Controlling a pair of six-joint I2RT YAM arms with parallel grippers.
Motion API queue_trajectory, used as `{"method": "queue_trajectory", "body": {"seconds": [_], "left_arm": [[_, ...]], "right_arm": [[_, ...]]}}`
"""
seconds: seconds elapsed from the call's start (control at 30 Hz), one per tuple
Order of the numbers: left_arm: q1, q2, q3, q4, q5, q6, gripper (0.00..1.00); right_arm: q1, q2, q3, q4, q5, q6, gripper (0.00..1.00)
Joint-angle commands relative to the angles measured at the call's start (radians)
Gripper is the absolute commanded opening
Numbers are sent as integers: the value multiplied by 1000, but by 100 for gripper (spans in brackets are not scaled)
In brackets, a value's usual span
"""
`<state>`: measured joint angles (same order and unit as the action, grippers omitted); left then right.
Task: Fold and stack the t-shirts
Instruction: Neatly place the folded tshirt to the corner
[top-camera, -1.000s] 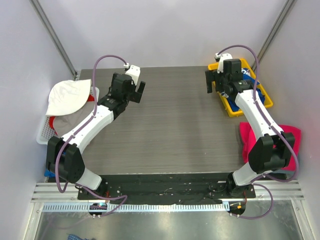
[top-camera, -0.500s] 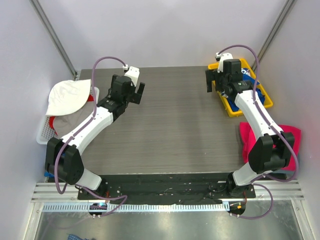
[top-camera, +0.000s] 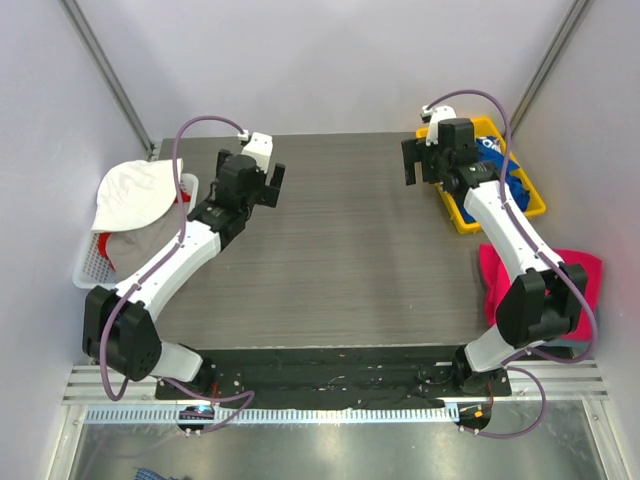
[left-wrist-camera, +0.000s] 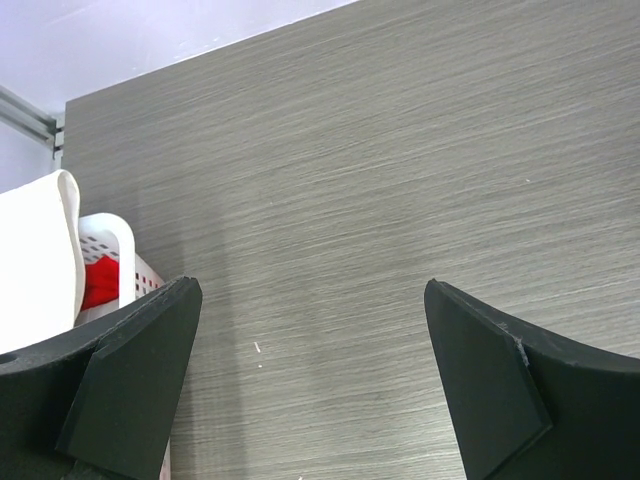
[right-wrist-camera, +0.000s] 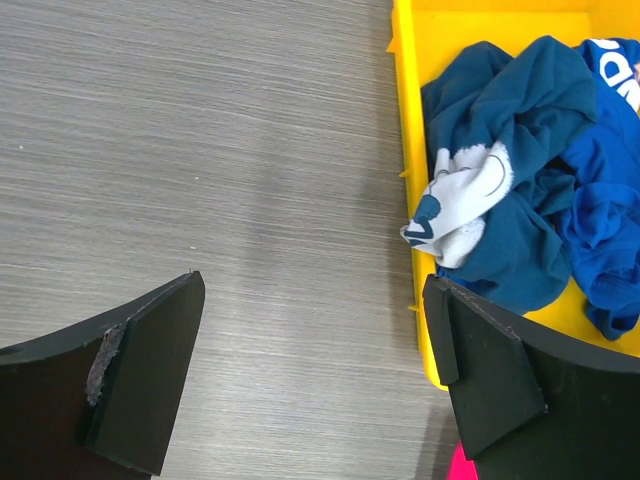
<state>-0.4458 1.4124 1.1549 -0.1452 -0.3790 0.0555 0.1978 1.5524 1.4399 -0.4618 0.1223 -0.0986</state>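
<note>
Both moved a bit; left hand (left-wrist-camera: 310, 288) and right hand (right-wrist-camera: 312, 282) gape wide and empty, ready to grab blue t-shirts (right-wrist-camera: 530, 230).

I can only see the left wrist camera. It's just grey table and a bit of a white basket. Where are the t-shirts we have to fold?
Observer: Some blue t-shirts with white print lie crumpled in a yellow bin at the far right corner of the table.
Operator: Is the other gripper grabbing them?
Observer: No. The right gripper is open and empty, above the table right beside the bin.
Operator: Are there any more?
Observer: Yes, a pink-red t-shirt lies off the table's right edge, toward the near end.
</note>
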Motion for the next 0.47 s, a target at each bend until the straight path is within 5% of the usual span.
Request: {"method": "queue_trajectory", "body": {"seconds": [0.0, 0.43], "left_arm": [[-1, -32, 3, 72, -21, -13, 100], [-1, -26, 6, 78, -29, 1, 100]], "right_arm": [[23, -28, 36, 51, 14, 7, 100], [23, -29, 31, 51, 22, -1, 100]]}}
